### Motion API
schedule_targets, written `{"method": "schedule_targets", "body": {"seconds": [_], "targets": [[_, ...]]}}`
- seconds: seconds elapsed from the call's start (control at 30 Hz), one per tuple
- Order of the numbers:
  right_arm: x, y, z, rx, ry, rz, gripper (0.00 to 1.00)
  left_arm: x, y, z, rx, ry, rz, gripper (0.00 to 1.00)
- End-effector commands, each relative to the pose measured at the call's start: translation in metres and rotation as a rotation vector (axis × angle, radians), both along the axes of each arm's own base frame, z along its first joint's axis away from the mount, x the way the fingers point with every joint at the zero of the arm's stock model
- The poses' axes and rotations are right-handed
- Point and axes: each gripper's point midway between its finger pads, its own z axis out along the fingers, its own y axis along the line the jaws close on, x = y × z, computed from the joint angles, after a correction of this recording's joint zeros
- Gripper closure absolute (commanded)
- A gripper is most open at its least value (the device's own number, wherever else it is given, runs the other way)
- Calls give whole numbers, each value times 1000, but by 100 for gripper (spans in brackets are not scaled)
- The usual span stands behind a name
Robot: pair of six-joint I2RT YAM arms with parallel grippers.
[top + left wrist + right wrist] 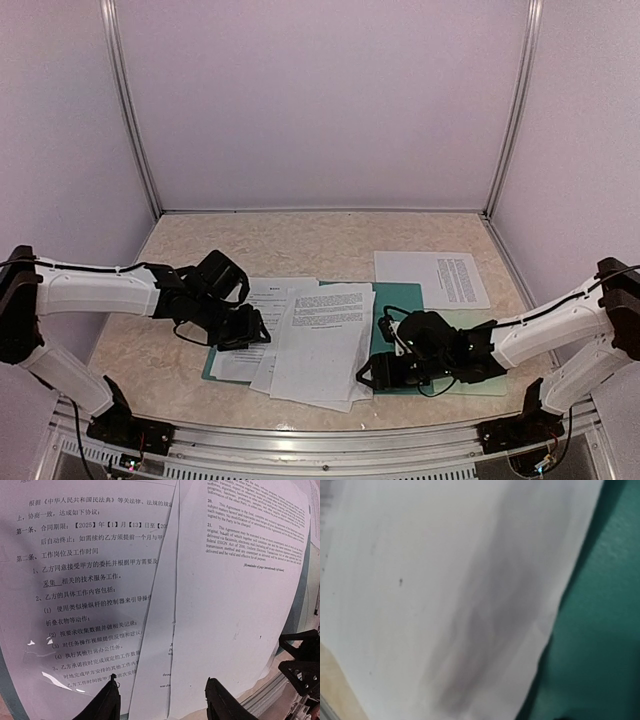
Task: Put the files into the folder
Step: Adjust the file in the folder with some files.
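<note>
White printed files [318, 340] lie fanned askew over the flat teal folder [379, 300]; one sheet [432, 279] lies apart.

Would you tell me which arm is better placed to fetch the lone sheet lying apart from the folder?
Right: the lone sheet lies on its side; the left tool sits over the files stacked on the folder.

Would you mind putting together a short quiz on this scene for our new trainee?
1. True or false: all the files lie on the folder.
2. Seen from its wrist camera, the left hand is: A shut on a file; B open over the files; C out of view.
3. What colour borders the files in the right wrist view?
Key: 1 false, one lone sheet lies apart on the table; 2 B; 3 teal, the folder.
</note>
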Motion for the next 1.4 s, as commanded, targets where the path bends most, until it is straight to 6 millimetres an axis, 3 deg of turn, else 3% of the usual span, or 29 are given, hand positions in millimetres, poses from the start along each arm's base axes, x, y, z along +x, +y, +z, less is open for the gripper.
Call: {"method": "schedule_targets", "body": {"seconds": [0.0,0.33,1.0,1.37], "targets": [[-8,-2,-13,-30,24,6,40,-9,1,-17,25,47,-8,44],[-16,14,-9,-4,33,28,40,-14,-10,-35,9,101,-26,45],[-23,26,-7,-8,36,28,41,-34,-23,-45,-81,193,-48,45],[-26,30,-9,-40,29,25,41,-35,-25,-38,-103,184,-42,45]]}}
